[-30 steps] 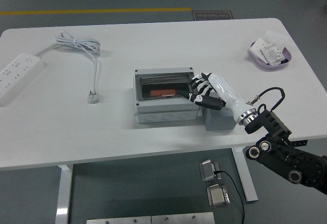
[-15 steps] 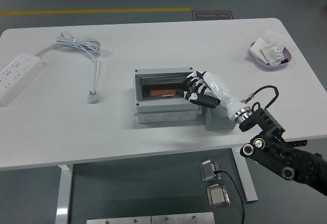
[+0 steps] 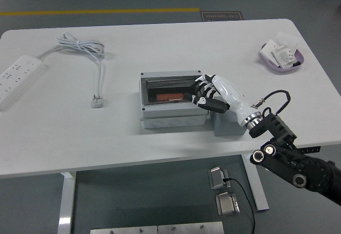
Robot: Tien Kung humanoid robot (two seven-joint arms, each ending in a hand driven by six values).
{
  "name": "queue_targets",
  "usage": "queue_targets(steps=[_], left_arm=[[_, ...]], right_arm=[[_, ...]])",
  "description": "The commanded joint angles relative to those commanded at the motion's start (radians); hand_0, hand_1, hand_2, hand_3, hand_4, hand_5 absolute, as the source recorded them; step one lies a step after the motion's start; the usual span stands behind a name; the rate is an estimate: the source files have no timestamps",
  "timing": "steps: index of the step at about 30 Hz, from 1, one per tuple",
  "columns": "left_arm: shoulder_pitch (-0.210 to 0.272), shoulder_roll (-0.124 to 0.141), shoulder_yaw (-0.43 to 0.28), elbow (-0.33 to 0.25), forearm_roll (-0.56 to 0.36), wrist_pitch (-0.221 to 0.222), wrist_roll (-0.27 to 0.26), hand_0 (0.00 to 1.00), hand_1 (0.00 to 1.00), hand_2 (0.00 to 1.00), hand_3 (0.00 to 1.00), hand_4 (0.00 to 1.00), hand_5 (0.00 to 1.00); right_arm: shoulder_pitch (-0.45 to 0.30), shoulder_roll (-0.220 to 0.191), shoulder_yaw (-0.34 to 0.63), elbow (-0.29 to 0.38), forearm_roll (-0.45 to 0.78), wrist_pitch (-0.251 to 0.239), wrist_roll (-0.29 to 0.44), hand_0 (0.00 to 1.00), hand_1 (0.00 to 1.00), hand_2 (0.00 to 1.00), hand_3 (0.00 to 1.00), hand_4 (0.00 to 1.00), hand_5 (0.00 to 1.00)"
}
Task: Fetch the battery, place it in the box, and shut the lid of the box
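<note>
The robot's white-and-black right hand (image 3: 205, 93) hangs over the right end of the grey plastic box (image 3: 171, 105), fingers curled; whether they pinch anything I cannot tell. The flat orange battery (image 3: 170, 96) lies inside the box's dark recess, long axis left to right, parallel to the surface's near edge. The risk, as I judge it: the fingertips may catch the box rim or nudge the battery askew, so the lid (image 3: 229, 123), seemingly the dark see-through cover on the box, seats badly.
</note>
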Motion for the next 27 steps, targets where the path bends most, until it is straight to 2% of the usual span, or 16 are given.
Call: queue_targets(steps=[18,27], left_arm=[[-0.002,-0.002,-0.003,-0.001,0.006,-0.001,0.002,0.667,0.725,0.683,0.625,0.634,0.203],[-0.005,-0.002,-0.002,0.000,0.006,-0.001,0.001,0.667,0.725,0.683,0.625,0.633,0.203]], right_arm=[[0.005,0.028,-0.010,-0.009,-0.005,0.003,0.004,0.363,0.440,0.548,0.607,0.935,0.792],[0.017,0.025,-0.004,-0.013,-0.011,0.004,0.002,0.364,0.437,0.549,0.606,0.936,0.793]])
